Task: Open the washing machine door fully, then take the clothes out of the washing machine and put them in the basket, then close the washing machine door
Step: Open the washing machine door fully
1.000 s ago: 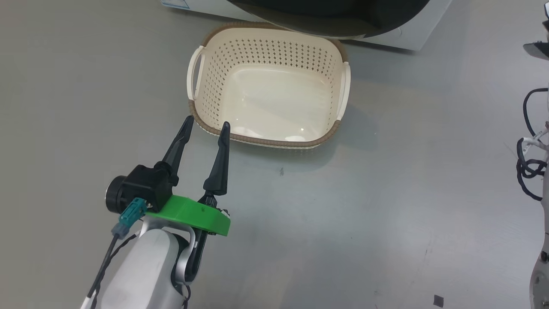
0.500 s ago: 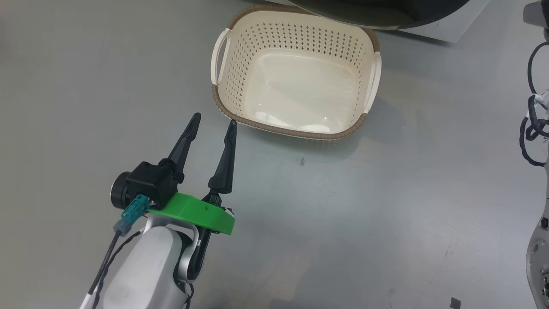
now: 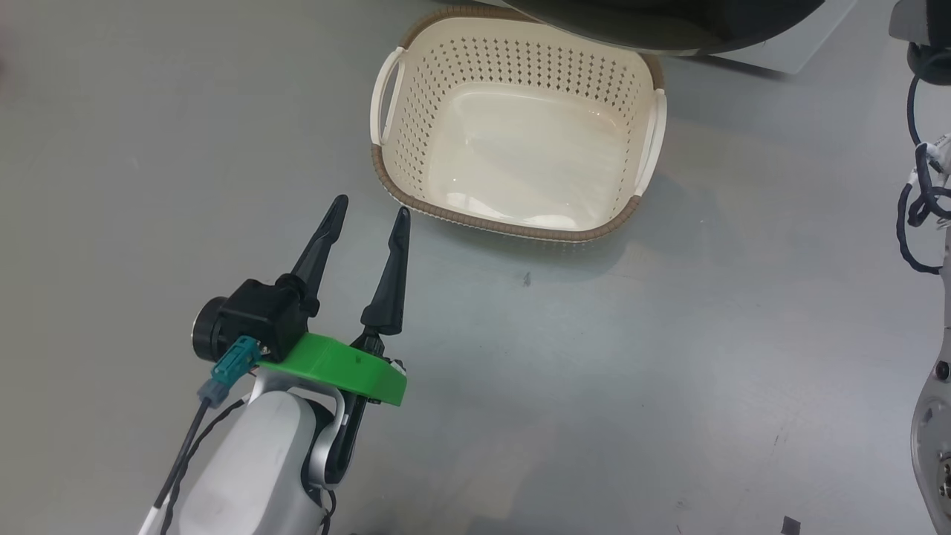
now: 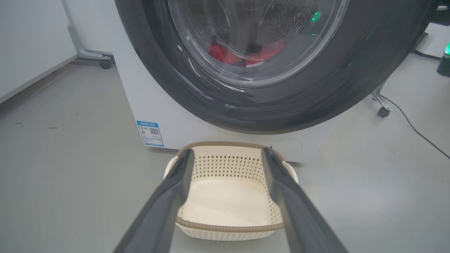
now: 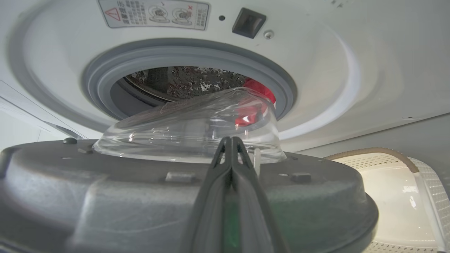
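The cream basket (image 3: 513, 227) stands empty on the grey floor in front of the washing machine (image 4: 140, 98). My left gripper (image 3: 371, 206) hovers open just short of the basket's near left corner and holds nothing. In the left wrist view, that same left gripper (image 4: 226, 151) frames the basket (image 4: 228, 228). The black washing machine door (image 4: 267, 102) stands partly open above the basket. Red clothes (image 4: 225, 56) show through its glass. My right gripper (image 5: 230, 138) is shut and empty. It lies over the door's grey inner side (image 5: 105, 196), pointing at the grey-ringed mouth (image 5: 105, 70), where red clothes (image 5: 260, 93) lie.
Black cables (image 3: 917, 223) and a pale arm part (image 3: 932, 416) hang at the head view's right edge. Wheeled stand legs (image 4: 381, 109) and a floor cable (image 4: 415, 130) lie right of the machine, and another castor (image 4: 102, 61) sits to its left. A blue label (image 4: 150, 133) marks the machine's front.
The whole head picture has shifted, so the camera has moved; the basket now sits further right and higher in it. My left gripper stays open and the basket stays empty.
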Robot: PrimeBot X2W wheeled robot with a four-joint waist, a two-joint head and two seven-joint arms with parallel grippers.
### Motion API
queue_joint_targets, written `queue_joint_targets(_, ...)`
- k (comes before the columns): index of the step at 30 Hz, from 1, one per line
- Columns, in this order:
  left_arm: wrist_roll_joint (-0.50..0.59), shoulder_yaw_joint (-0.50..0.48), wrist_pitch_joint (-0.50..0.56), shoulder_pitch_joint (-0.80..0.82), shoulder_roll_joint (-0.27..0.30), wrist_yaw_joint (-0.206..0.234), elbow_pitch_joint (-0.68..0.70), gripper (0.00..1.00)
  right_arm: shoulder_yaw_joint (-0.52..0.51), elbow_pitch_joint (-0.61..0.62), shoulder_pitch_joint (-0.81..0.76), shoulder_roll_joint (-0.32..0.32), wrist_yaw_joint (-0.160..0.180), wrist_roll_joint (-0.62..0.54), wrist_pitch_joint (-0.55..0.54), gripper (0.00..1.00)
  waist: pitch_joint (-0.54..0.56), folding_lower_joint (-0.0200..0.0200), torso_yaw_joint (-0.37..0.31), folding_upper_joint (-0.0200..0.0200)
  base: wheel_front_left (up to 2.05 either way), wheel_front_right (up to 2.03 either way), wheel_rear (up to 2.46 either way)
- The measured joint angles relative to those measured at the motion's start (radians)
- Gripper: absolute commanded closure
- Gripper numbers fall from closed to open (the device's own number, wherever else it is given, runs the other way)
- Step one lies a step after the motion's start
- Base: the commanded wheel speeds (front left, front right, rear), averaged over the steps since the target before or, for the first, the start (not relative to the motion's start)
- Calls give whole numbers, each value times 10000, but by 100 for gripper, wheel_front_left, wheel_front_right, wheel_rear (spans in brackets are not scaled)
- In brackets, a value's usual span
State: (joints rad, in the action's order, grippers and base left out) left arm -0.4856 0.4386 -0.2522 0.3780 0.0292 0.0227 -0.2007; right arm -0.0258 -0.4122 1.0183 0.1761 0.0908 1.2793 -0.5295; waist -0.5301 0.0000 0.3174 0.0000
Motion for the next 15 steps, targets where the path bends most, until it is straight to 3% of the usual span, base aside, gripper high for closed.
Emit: queue_joint_targets(15, 0, -17, 0, 55, -2, 44, -186, 0, 128, -545, -95, -115, -88, 449, -911, 100, 206, 0, -66, 0, 0, 0, 0)
